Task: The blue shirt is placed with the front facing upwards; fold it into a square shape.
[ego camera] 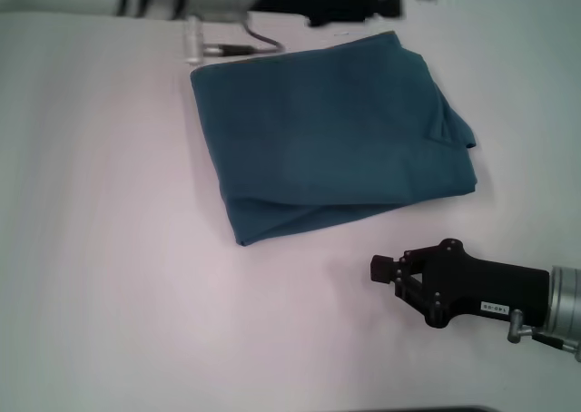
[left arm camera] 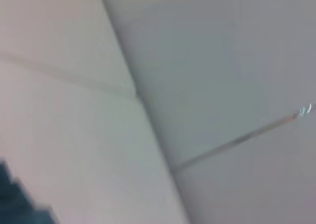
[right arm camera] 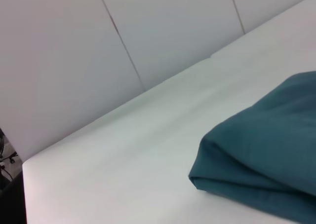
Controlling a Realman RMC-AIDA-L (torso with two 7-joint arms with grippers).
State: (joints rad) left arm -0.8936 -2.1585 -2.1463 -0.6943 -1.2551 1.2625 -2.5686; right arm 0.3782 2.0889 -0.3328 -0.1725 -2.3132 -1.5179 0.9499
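Observation:
The blue shirt (ego camera: 327, 135) lies folded into a rough square on the white table, plain teal side up, with no print showing. A folded corner of the shirt (right arm camera: 266, 155) shows at the lower right of the right wrist view, and a sliver of it (left arm camera: 15, 204) shows in the left wrist view. My right gripper (ego camera: 383, 270) rests low over the table near the front right, a short way in front of the shirt's front edge, its fingers together and holding nothing. My left gripper (ego camera: 359, 2) hangs at the far edge, just behind the shirt's back edge, and is blurred.
The white table (ego camera: 109, 249) stretches wide to the left and front of the shirt. A white panelled wall (right arm camera: 148, 36) stands behind the table. A thin cable (ego camera: 259, 42) hangs off the left arm near the shirt's back left corner.

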